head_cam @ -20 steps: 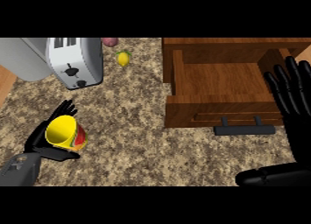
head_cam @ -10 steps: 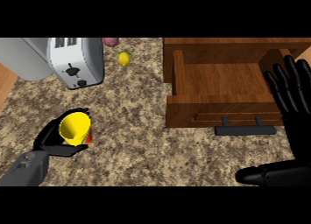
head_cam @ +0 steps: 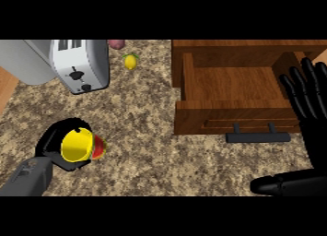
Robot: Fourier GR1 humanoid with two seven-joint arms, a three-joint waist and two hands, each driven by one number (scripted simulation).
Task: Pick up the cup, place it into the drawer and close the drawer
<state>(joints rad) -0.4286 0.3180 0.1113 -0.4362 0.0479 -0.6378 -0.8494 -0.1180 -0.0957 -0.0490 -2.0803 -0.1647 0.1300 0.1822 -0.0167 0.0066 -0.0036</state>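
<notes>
Curled round the cup [head_cam: 80, 145], the left hand [head_cam: 57, 143] sits at the lower left of the frame, its black fingers wrapping the yellow vessel from behind and below so that only the bright mouth and a red edge on its right side show. The cup lies tilted, its opening turned up toward the view, over the speckled bench [head_cam: 152, 152].

At the right edge the right hand [head_cam: 314, 110] rests open, fingers straight and pointing up, beside the open drawer [head_cam: 230, 85].

The step in hand looks like the carry: the cup is grasped but well apart from the drawer, which lies at the upper right, its wooden floor bare and its dark handle [head_cam: 257, 137] facing the lower edge. The next move calls for bringing the cup rightward and up the frame, over the drawer's front wall, then lowering it inside before the fingers let go.

A toaster [head_cam: 81, 64] stands at the upper left, with a small yellow fruit [head_cam: 130, 61] just beside it.
</notes>
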